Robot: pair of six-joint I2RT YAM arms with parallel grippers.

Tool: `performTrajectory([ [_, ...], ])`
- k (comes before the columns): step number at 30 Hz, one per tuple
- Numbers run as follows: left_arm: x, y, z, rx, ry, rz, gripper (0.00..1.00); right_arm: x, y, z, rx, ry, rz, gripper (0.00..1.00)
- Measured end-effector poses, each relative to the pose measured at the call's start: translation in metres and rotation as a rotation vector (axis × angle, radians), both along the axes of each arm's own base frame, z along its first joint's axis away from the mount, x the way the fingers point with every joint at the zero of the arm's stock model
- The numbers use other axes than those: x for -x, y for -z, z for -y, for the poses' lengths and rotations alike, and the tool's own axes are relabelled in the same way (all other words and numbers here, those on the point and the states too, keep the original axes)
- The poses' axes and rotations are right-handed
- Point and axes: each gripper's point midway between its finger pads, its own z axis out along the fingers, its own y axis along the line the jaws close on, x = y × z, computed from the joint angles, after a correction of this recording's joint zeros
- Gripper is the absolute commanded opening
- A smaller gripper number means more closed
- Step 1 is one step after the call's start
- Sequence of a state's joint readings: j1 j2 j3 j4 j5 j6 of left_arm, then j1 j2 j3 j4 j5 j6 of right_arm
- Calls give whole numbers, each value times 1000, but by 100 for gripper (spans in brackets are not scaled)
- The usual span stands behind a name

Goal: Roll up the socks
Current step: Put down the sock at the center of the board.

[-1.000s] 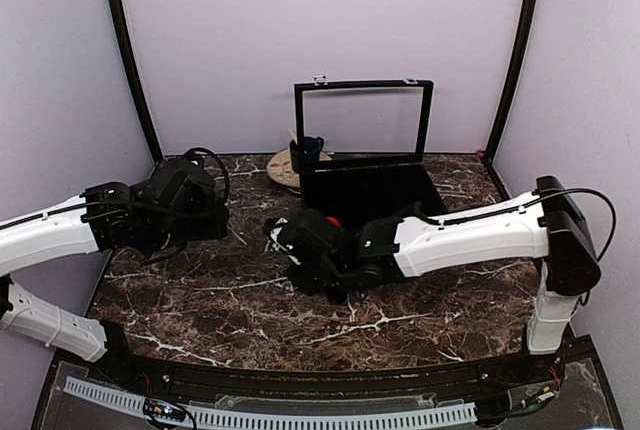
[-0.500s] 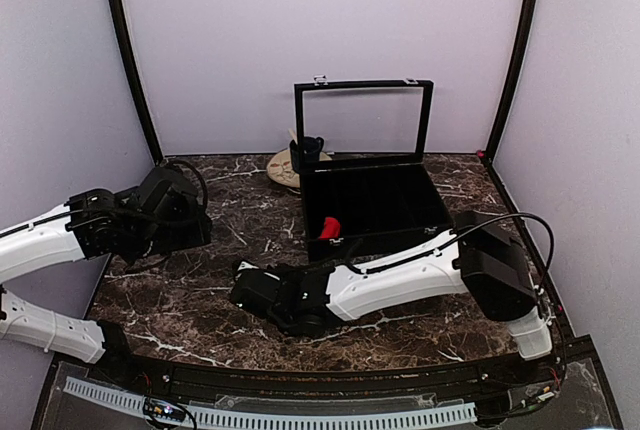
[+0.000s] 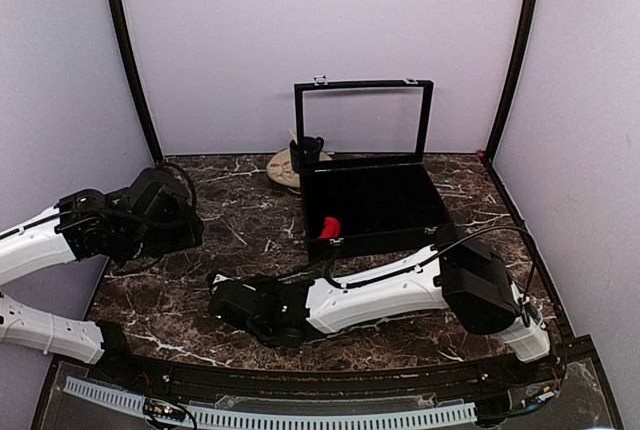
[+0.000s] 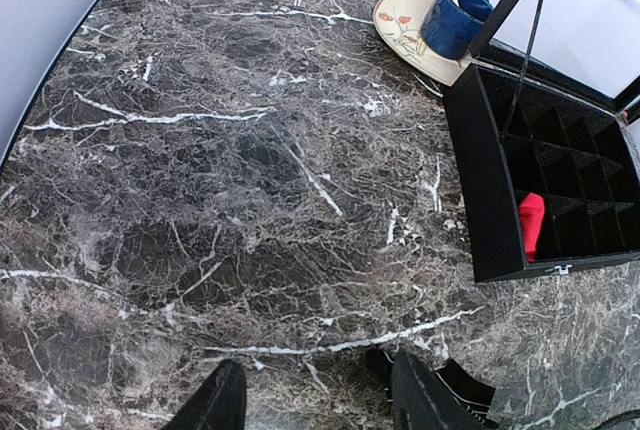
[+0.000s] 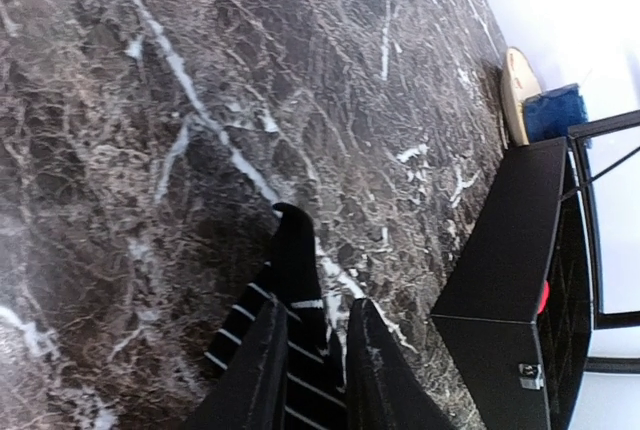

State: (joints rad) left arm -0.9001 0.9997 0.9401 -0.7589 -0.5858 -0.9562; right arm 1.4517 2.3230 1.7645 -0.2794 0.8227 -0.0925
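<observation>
A rolled red sock (image 3: 329,227) stands in the near-left compartment of the black box (image 3: 372,200); it also shows in the left wrist view (image 4: 531,222) and the right wrist view (image 5: 542,297). My right gripper (image 3: 218,298) is low over the near left of the table. Its jaws (image 5: 315,310) are slightly open above a black sock with thin white stripes (image 5: 292,260) whose tip lies on the marble. My left gripper (image 3: 188,227) hovers at the left, open and empty (image 4: 315,378). The striped sock shows by its right finger (image 4: 455,387).
A dark blue mug (image 3: 306,153) with a stick in it stands on a cream plate (image 3: 282,168) behind the box. The box's glass lid (image 3: 362,118) stands upright. Walls close in on three sides. The box's front corner (image 5: 500,290) is near my right gripper.
My right arm has swung from beside the box down to the near left of the table. My left arm has drawn back a little to the left.
</observation>
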Motion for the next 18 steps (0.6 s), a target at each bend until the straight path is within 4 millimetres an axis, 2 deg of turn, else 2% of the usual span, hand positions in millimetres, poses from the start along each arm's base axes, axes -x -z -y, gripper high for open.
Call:
performTrajectory([
  [6,0,0,0,9,-4,1,52,12,9,-4,-12,-40,-62,26],
  [12,2,7,0,4,0,-14,52,30,19,5,-15,-98,-166,30],
  [15,2,7,1,11,4,-13,52,38,11,12,-32,-129,-204,33],
  [18,1,5,3,20,7,-6,52,45,-12,13,-80,-164,-227,36],
])
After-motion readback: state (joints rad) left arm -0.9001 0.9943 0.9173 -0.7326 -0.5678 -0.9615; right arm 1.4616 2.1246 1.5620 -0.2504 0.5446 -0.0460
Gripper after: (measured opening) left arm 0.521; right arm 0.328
